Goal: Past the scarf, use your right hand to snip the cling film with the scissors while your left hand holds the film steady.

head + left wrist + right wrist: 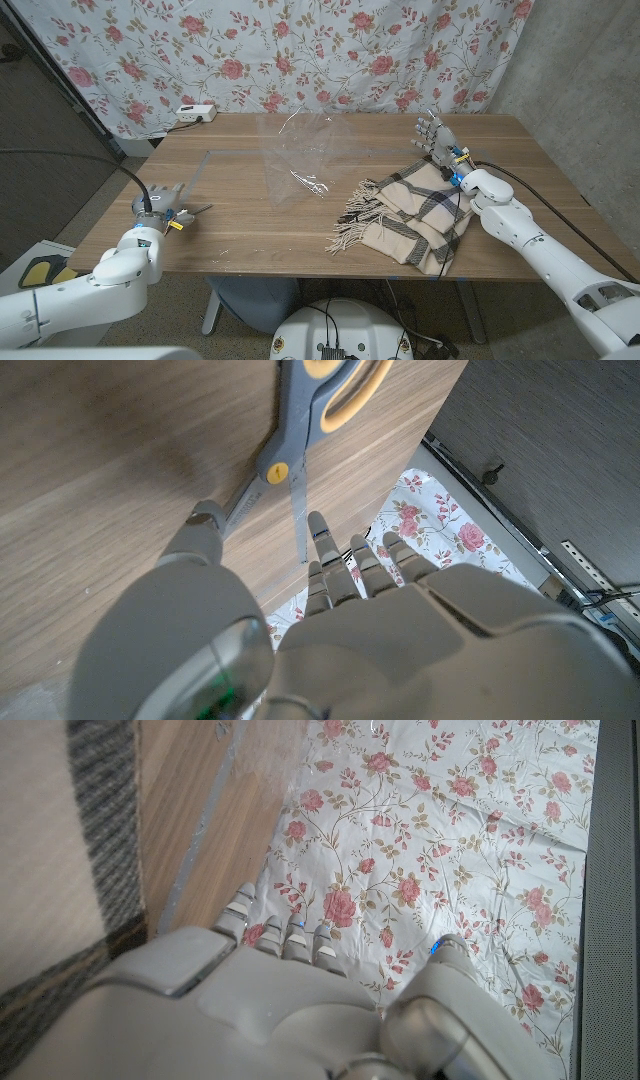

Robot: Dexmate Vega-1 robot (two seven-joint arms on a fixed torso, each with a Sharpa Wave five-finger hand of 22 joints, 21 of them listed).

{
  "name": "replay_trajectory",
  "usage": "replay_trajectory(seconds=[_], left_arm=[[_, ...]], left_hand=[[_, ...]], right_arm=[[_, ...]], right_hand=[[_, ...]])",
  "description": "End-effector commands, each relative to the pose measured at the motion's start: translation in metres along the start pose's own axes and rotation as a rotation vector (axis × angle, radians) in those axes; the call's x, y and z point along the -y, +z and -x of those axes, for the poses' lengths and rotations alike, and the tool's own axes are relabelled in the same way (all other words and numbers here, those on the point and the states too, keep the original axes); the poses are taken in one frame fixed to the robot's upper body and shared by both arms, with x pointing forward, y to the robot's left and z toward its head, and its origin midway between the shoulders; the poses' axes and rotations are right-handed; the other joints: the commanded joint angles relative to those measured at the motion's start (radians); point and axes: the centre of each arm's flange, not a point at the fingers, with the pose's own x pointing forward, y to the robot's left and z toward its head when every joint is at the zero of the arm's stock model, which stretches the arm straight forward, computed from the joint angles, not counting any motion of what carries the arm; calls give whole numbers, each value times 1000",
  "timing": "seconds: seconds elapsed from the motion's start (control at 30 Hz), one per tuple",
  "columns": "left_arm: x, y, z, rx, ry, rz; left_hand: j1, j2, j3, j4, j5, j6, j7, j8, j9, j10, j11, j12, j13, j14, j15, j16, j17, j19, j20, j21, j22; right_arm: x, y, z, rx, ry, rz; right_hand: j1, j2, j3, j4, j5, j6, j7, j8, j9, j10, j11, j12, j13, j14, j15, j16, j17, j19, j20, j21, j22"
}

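The cling film (300,155) lies as a clear, partly crumpled sheet on the middle of the wooden table (250,240). A beige and dark checked scarf (410,215) is bunched to its right. Grey scissors with yellow handles (277,472) lie on the table's left part with their blades apart, and a blade tip (195,210) pokes out beside my left hand (160,200). That hand (350,575) hovers just over the blades with straight fingers, holding nothing. My right hand (435,135) is raised over the scarf's far end, fingers spread and empty.
A white power strip (195,112) lies at the table's back left edge. A floral curtain (300,50) hangs behind the table. A grey wall (590,80) stands to the right.
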Motion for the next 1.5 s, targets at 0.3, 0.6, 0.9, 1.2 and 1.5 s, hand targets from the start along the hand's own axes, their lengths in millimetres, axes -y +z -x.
replay_trajectory(seconds=[0.3,0.6,0.9,1.2,1.5], left_arm=[[8,-4,1,18,-30,-10],[8,-6,0,34,-44,-30],[7,-10,1,51,-51,-31],[8,-12,1,44,-63,-30],[10,-18,0,48,-70,4]], left_hand=[[14,17,0,0,-1,-7,-9,-2,1,-1,-7,-9,11,-25,10,-9,3,-13,13,-3,1],[41,50,17,-4,3,-12,-12,-3,1,-3,-11,-13,16,-38,12,-13,2,-26,18,-5,1],[47,41,14,-9,1,-12,-17,-2,1,1,-21,-15,18,-40,10,-15,1,-27,19,-4,0],[49,34,10,-10,0,-1,-23,2,1,11,-27,-15,19,-43,8,-16,0,-28,21,-3,0],[70,80,25,0,3,24,-20,9,1,28,6,-22,9,-36,10,-11,1,-27,22,-1,1]], right_arm=[[-3,-2,2,-9,-4,8],[-3,-1,5,-13,-14,7],[-2,-1,9,-13,-24,8],[-4,-1,6,-17,-22,6],[-4,-1,6,-22,-23,10]], right_hand=[[8,5,10,-1,-4,-5,5,0,4,-1,2,-2,1,-2,1,-2,3,-1,-5,1,2],[9,5,10,-1,-4,-6,5,0,4,-1,2,-3,2,-2,1,-2,3,-2,-6,1,2],[11,7,11,-1,-4,-6,5,0,4,-2,1,-3,2,-3,0,-2,3,-2,-8,1,2],[11,8,12,-1,-4,-7,5,0,4,-1,-1,-2,2,-4,0,-3,3,-3,-7,0,2],[12,8,12,-1,-5,-7,4,0,4,-2,-1,-3,2,-4,0,-3,3,-4,-8,0,2]])
